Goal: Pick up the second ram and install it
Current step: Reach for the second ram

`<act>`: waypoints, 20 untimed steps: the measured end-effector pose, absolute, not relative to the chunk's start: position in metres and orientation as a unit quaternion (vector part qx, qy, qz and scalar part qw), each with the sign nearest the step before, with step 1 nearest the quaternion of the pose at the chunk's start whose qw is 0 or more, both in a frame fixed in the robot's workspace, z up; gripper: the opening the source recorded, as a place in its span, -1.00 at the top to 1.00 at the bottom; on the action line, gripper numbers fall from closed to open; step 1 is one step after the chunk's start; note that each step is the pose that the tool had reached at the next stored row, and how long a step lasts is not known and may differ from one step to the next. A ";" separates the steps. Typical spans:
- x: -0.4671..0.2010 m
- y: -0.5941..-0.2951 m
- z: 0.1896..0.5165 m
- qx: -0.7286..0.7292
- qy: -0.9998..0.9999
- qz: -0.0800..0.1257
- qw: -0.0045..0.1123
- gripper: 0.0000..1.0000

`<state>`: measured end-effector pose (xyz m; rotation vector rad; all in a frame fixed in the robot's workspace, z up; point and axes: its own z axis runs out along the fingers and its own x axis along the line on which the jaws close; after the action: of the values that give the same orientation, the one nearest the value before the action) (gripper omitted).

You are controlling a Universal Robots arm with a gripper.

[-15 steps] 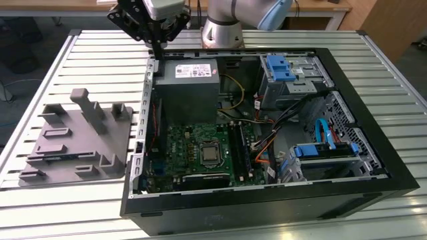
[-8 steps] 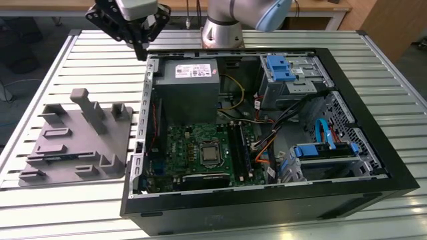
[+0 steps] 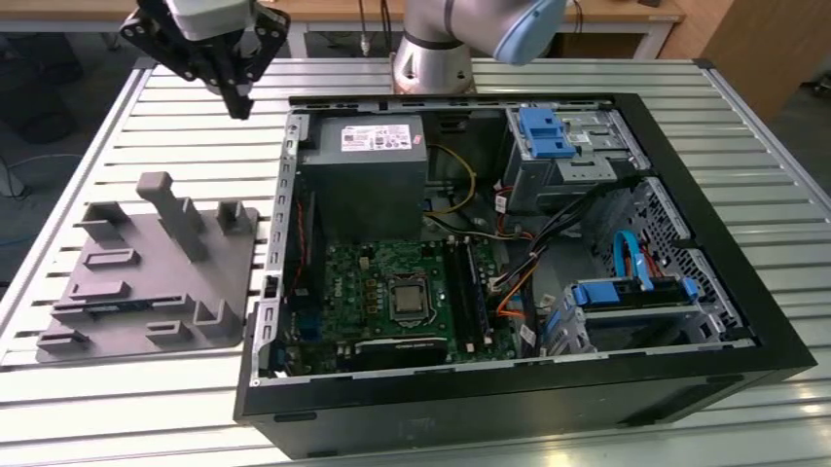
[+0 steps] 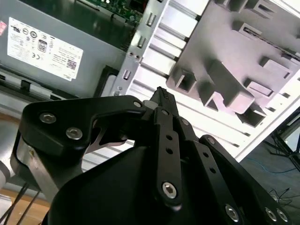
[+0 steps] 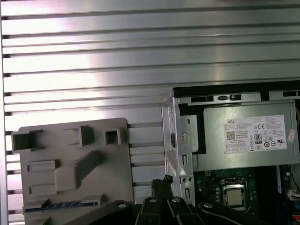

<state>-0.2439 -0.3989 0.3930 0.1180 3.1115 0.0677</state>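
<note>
The second ram [image 3: 120, 307] is a thin dark stick with a bluish edge, lying in a slot near the front of the grey moulded tray [image 3: 195, 277]. In the first wrist view the ram [image 5: 62, 205] sits along the tray's [image 5: 70, 140] near edge. My gripper [image 3: 239, 105] hangs high over the table behind the tray, beside the case's back left corner in the exterior view. Its fingers meet at the tips with nothing between them, as both wrist views show the gripper [image 4: 162, 95] [image 5: 163, 182].
An open computer case [image 3: 727, 243] lies on the slatted table [image 3: 104, 146], with the motherboard [image 3: 389, 292], black memory slots [image 3: 470, 292] and grey power supply [image 3: 366, 165] inside. Upright posts [image 3: 175, 214] rise from the tray. Blue drive brackets [image 3: 546, 131] sit at the case's right side.
</note>
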 end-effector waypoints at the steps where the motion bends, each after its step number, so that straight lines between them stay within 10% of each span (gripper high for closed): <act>1: -0.248 -0.399 0.393 0.038 0.999 0.022 0.014 0.80; 20: -0.304 -0.399 0.391 0.038 0.999 0.022 0.014 0.80</act>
<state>-0.3042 -0.3989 0.3915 0.1178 3.1115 0.0676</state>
